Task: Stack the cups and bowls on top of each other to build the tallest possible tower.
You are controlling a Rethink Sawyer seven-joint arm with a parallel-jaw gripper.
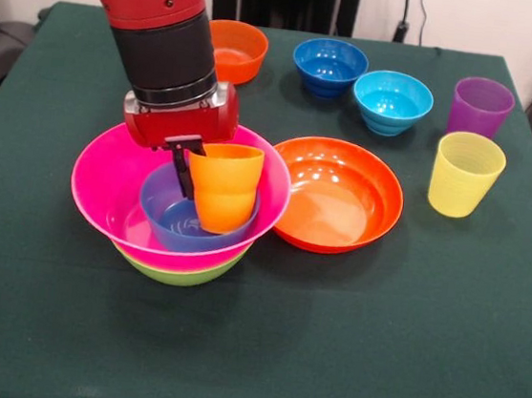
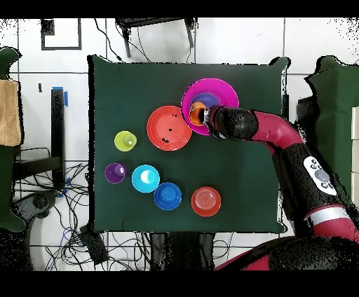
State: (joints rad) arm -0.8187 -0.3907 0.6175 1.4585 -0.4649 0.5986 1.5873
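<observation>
The tower is a big pink bowl (image 1: 104,190) nested in a lime green bowl (image 1: 181,271), with a small blue bowl (image 1: 172,219) inside. My gripper (image 1: 198,161) is shut on the rim of the orange cup (image 1: 224,189), which stands upright in the small blue bowl, tilted slightly. In the overhead view the cup (image 2: 197,112) shows at the pink bowl (image 2: 221,92), partly under my arm. The shallow orange bowl (image 1: 338,198) lies right beside the tower. The yellow cup (image 1: 465,174) and purple cup (image 1: 479,106) stand upright at the right.
A small orange bowl (image 1: 235,49), a dark blue bowl (image 1: 329,65) and a cyan bowl (image 1: 392,101) sit along the far side of the green table (image 1: 372,365). My arm comes down from the upper left over the tower.
</observation>
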